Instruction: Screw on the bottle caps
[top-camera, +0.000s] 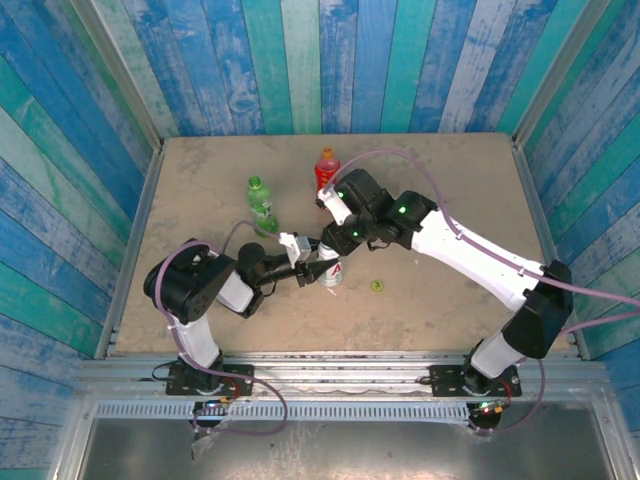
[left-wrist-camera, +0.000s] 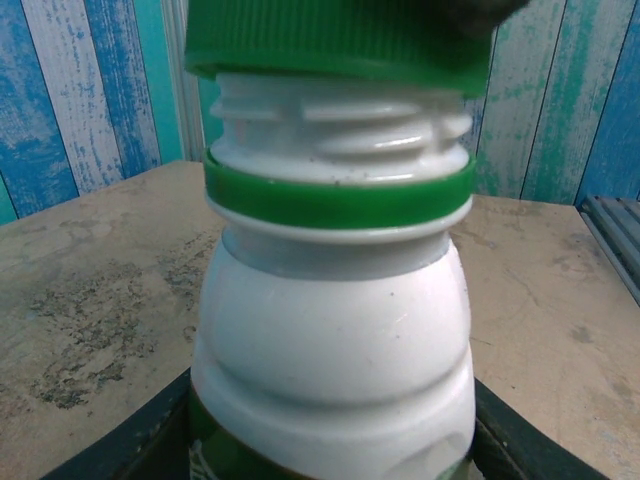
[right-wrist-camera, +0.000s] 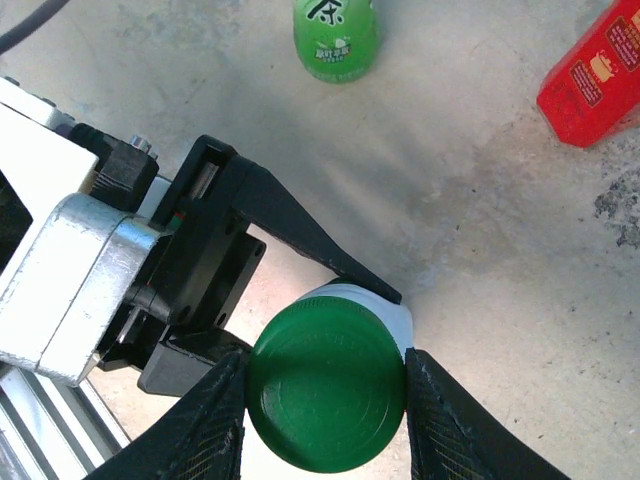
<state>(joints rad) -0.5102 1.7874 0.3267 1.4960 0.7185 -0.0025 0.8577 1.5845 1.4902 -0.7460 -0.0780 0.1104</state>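
Dark green cap (right-wrist-camera: 325, 388) sits right over the neck of the white bottle (left-wrist-camera: 330, 340), threads bare beneath it, a green ring under those. The bottle stands upright mid-counter (top-camera: 440, 180). The right arm (top-camera: 470, 255) reaches in from above, jaws pinched on the cap's sides. The left arm (top-camera: 215, 285) comes in low, jaws closed around the bottle's body. A green bottle (top-camera: 262, 205) and a red bottle (top-camera: 326, 170) stand behind.
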